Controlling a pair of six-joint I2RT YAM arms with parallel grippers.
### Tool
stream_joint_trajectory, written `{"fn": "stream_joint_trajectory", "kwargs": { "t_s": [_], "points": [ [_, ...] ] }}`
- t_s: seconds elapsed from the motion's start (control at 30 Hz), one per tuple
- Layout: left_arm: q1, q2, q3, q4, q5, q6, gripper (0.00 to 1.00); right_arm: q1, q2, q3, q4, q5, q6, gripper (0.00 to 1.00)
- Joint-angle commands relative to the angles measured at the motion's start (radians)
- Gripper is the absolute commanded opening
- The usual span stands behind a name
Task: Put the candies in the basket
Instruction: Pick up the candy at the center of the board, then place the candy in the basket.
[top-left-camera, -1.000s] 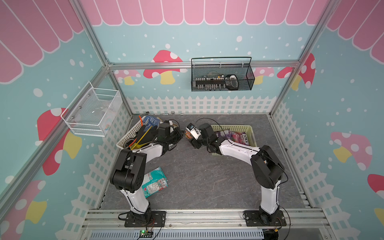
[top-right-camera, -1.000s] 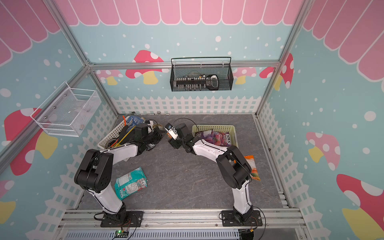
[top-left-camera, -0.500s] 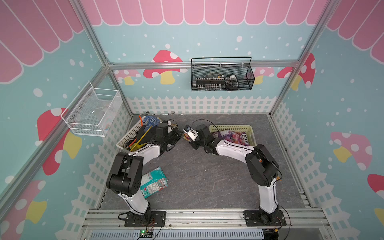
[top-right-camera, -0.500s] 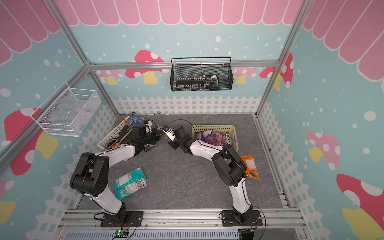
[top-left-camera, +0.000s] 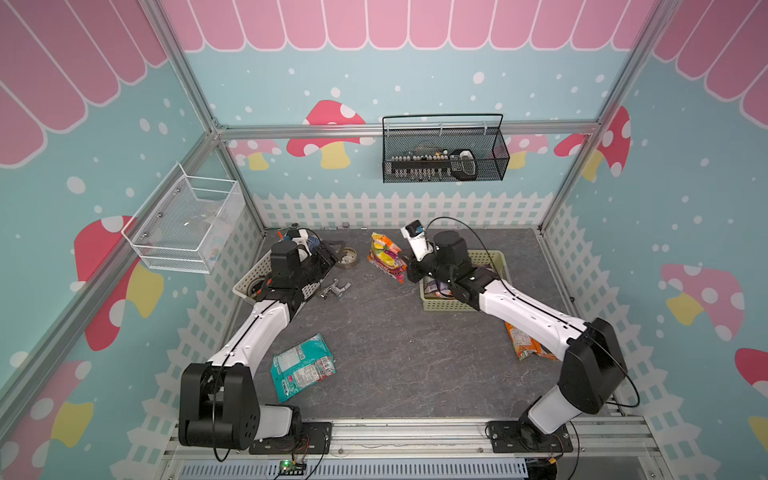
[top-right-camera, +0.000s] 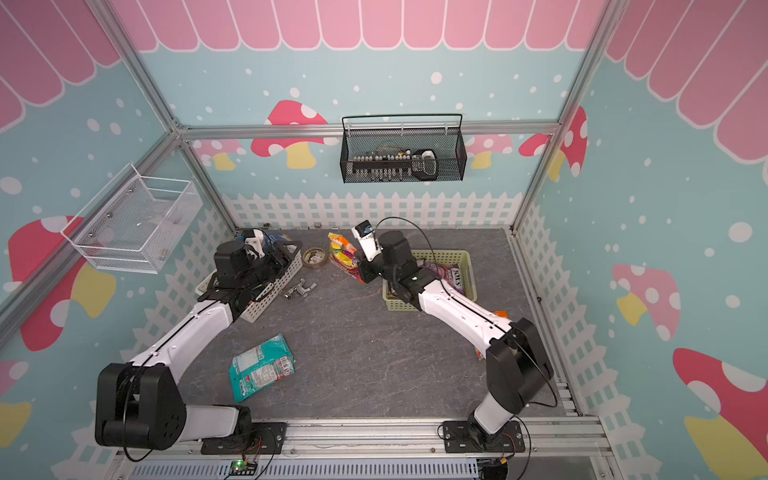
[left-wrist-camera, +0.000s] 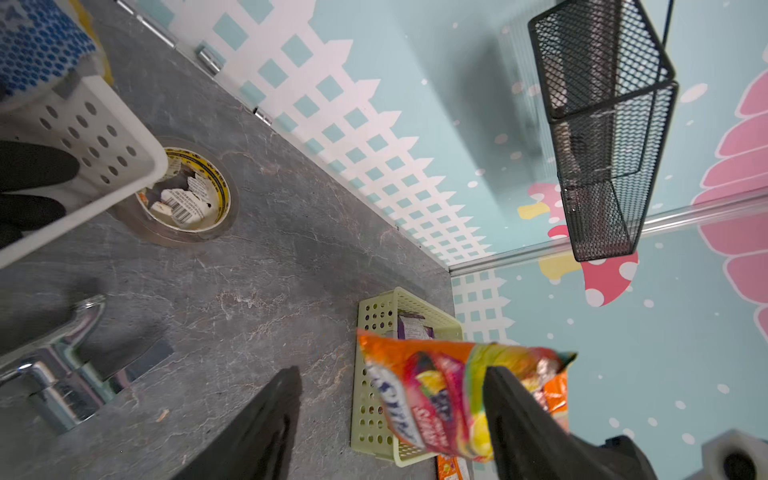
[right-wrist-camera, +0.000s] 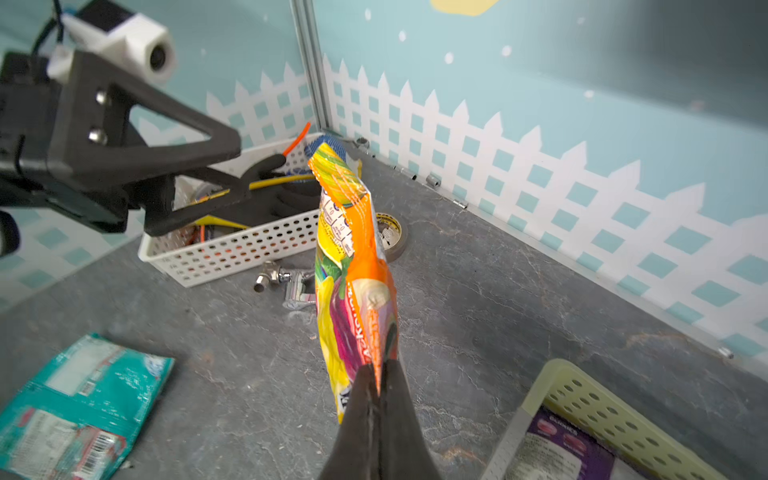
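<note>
An orange candy bag (top-left-camera: 386, 259) (top-right-camera: 344, 257) (right-wrist-camera: 353, 257) hangs upright above the floor, just left of the pale yellow-green basket (top-left-camera: 444, 305) (top-right-camera: 399, 305) (right-wrist-camera: 582, 399). My right gripper (top-left-camera: 408, 266) (right-wrist-camera: 379, 370) is shut on its lower edge. My left gripper (top-left-camera: 328, 251) (left-wrist-camera: 392, 374) is open over the white tool basket, apart from the bag, with nothing between its fingers. A purple bag (top-right-camera: 451, 274) (right-wrist-camera: 561, 449) lies in the basket. A teal bag (top-left-camera: 302, 368) (top-right-camera: 261, 368) lies on the floor at front left. Another orange bag (top-left-camera: 525, 345) lies under my right arm.
The white tool basket (top-left-camera: 249, 282) (right-wrist-camera: 232, 249) stands at the left wall. A tape roll (top-left-camera: 347, 257) (left-wrist-camera: 187, 195) and a metal fitting (top-left-camera: 334, 287) lie beside it. A black wire basket (top-left-camera: 444, 153) and a white one (top-left-camera: 183, 224) hang on the walls.
My left gripper has opened, let go of the orange bag and drawn back to the left. My right gripper has shut on the bag and now holds it alone.
</note>
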Motion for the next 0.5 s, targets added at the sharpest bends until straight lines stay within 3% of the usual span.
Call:
{"fn": "stream_joint_trajectory", "kwargs": {
  "t_s": [0.0, 0.1, 0.3, 0.47],
  "points": [
    [0.005, -0.043, 0.016, -0.122, -0.004, 0.098, 0.87, -0.094, -0.105, -0.078, -0.004, -0.104, 0.188, 0.00],
    [0.004, -0.065, 0.017, -0.161, -0.006, 0.132, 0.99, -0.162, -0.180, -0.126, -0.016, -0.103, 0.203, 0.00],
    [0.004, -0.081, 0.008, -0.193, -0.010, 0.162, 0.99, -0.294, -0.220, -0.195, -0.046, -0.097, 0.250, 0.00],
    [0.005, -0.089, -0.013, -0.195, 0.000, 0.168, 0.99, -0.422, -0.220, -0.281, 0.044, -0.237, 0.337, 0.00]
  ]
}}
